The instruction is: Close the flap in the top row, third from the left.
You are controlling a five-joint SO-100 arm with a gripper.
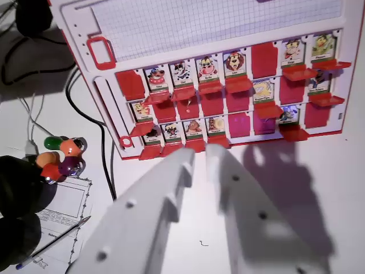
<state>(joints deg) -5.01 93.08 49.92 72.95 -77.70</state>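
White counter point(319, 188) is carrying everything, and the red-and-white game board point(217, 34) is serving as the landmark. Left of the board's lower corner, a bunch of coloured beads point(61, 157) is lying beside dark cables point(85, 114), with a pen point(54, 242) resting on a printed sheet point(65, 208) below them. Moving right, the gripper point(199, 155) is hovering just below the board's near edge, its two white fingers point(179, 171) standing narrowly apart and holding nothing. Three rows of flaps are running across the board's lower half; as seen from the wrist, the farthest row is reading as the top one. Counting from the wrist view's left, its third flap point(181, 74), a standing picture card, is sitting above and slightly left of the fingers, with two rows lying between. The flap's hinge line is running left to right, so the coming push probably needs to travel across those rows toward it.
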